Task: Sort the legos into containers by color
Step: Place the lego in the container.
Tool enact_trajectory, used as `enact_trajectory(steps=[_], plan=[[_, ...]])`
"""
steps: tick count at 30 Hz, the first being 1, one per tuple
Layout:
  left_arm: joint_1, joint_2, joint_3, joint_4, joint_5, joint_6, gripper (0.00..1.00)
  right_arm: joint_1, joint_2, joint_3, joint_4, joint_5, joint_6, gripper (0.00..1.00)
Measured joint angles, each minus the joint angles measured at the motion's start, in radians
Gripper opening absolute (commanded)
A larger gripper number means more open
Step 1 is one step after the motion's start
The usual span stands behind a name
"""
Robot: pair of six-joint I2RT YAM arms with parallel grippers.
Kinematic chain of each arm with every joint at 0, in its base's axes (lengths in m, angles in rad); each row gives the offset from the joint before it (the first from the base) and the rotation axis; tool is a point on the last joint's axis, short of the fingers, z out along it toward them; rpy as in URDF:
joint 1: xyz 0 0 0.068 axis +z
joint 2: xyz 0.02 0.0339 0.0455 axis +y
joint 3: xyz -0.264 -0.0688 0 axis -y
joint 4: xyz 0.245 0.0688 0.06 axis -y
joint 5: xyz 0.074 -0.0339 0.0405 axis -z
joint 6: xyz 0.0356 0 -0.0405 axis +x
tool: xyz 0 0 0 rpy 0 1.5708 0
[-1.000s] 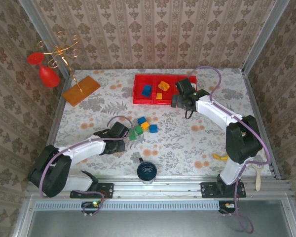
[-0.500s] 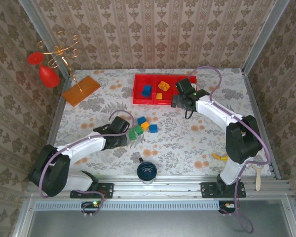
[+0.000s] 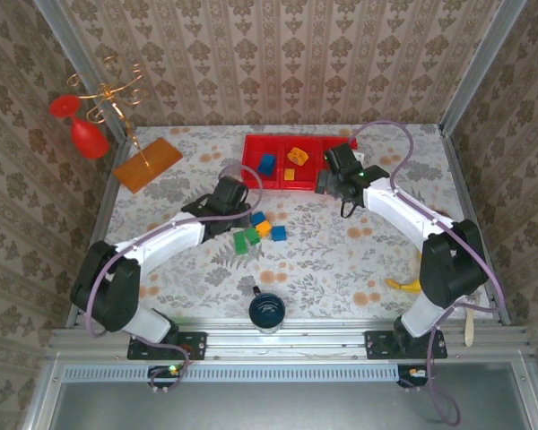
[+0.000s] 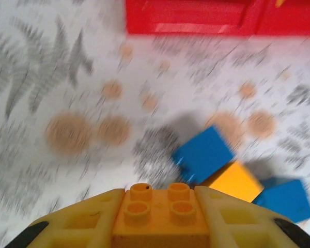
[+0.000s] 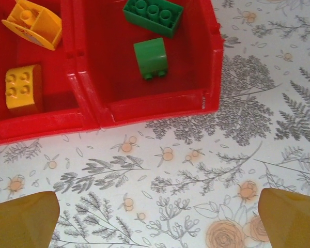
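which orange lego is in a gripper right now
The orange brick clamped studs-up in the left gripper. The other orange bricks lie loose: two in the red tray, middle compartment, and one on the table between blue bricks.

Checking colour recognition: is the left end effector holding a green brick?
No, the left wrist view shows the left end effector gripping an orange brick.

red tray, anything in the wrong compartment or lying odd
Colours aren't mixed in the red tray. The oddity is posture: in the right compartment the smaller green brick lies on its side beside the long green brick, and an orange brick in the middle one is tipped over.
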Motion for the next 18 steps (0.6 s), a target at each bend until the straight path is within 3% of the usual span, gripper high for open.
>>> enact_trajectory(steps=[8, 18], plan=[[0.0, 0.211, 0.286, 0.106, 0.093, 0.15, 0.24, 0.0, -0.072, -0.066, -0.002, 0.042, 0.033, 1.0], [0.0, 0.511, 0.651, 0.09, 0.208, 0.285, 0.24, 0.0, -0.153, -0.095, -0.008, 0.07, 0.05, 1.0]])
